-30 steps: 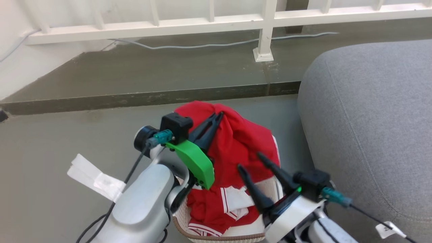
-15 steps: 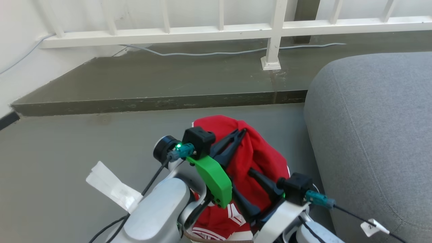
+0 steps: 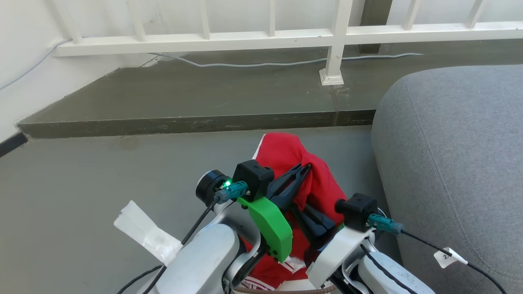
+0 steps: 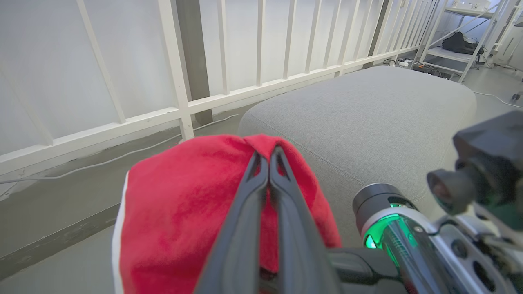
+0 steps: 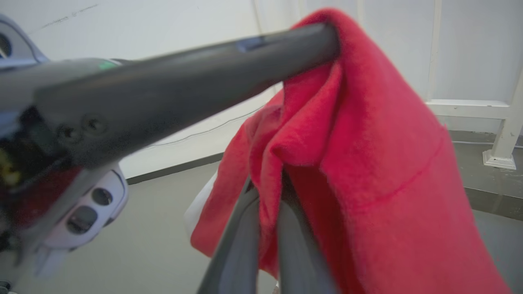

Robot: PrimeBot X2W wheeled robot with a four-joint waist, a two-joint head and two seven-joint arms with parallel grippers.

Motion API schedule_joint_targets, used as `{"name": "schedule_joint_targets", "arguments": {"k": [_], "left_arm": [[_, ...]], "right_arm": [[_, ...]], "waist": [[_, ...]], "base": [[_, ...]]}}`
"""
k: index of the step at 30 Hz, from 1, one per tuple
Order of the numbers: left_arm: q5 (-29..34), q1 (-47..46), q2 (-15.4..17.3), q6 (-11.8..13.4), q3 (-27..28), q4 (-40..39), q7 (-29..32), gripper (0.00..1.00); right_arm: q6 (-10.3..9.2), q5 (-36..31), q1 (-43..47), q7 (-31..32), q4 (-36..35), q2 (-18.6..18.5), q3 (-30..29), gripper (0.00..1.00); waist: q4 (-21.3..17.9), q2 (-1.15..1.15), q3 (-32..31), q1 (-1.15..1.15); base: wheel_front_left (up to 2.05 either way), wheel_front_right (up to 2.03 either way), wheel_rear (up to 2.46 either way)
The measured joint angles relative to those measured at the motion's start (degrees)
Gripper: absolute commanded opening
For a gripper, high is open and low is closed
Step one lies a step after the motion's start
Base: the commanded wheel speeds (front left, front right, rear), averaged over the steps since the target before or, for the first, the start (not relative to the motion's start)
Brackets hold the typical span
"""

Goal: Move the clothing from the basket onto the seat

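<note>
The red clothing (image 3: 286,157) hangs bunched between my two grippers, above the basket. My left gripper (image 3: 305,167) is shut on its top fold, also seen in the left wrist view (image 4: 268,157). Just below it, my right gripper (image 3: 304,212) is shut on a lower fold of the same clothing (image 5: 367,155), with the fabric pinched between its fingers (image 5: 245,216). More red fabric with white striped trim (image 3: 261,281) lies in the basket, of which a strip of brown rim (image 3: 282,290) shows at the bottom edge. The grey seat (image 3: 449,163) lies close on the right.
A white railing (image 3: 261,36) with a post base (image 3: 331,77) stands on a raised concrete step (image 3: 184,122) behind. A grey cable (image 3: 253,64) runs along it. A white tag (image 3: 147,234) lies left of my left arm. Grey floor spreads to the left.
My right gripper went from wide open to shut on a fold of the red clothing. The left gripper kept its hold. The camera has shifted, so the basket has slid towards the bottom edge.
</note>
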Motion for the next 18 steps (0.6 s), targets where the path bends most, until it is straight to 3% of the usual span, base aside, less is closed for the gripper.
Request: {"name": "schedule_joint_targets", "arguments": {"k": [6, 8, 9, 10, 18], "left_arm": [[0.0, 0.3, 0.0, 0.9, -0.1, -1.3, 0.7, 0.00], [0.0, 0.3, 0.0, 0.9, -0.1, -1.6, 1.2, 0.40], [0.1, 0.3, 0.1, 1.2, -0.2, -1.7, 1.2, 0.92], [0.1, 0.3, 0.1, 1.4, -0.2, -1.9, 1.2, 1.00], [1.2, 0.3, 1.2, 3.1, 0.7, -5.1, 1.1, 1.00]], "right_arm": [[0.00, 0.4, -1.0, 0.0, 0.7, 0.1, 0.1, 0.00], [0.00, 0.6, -1.1, 0.0, 0.9, 0.1, 0.1, 0.00], [0.00, 0.6, -1.2, 0.0, 0.9, 0.1, 0.1, 0.00], [0.00, 0.6, -1.4, 0.0, 0.9, 0.1, 0.1, 0.00], [0.00, 0.6, -3.2, 0.0, 1.5, 0.1, -1.5, 0.00]], "waist": [[-0.1, 0.00, 0.1, 0.00], [-0.2, 0.00, 0.1, 0.00], [-0.3, 0.00, 0.2, 0.00], [-0.3, 0.00, 0.2, 0.00], [-1.2, 0.00, 0.7, 0.00]], "base": [[0.00, 0.00, 0.00], [0.00, 0.00, 0.00], [0.00, 0.00, 0.00], [0.00, 0.00, 0.00], [0.00, 0.00, 0.00]]}}
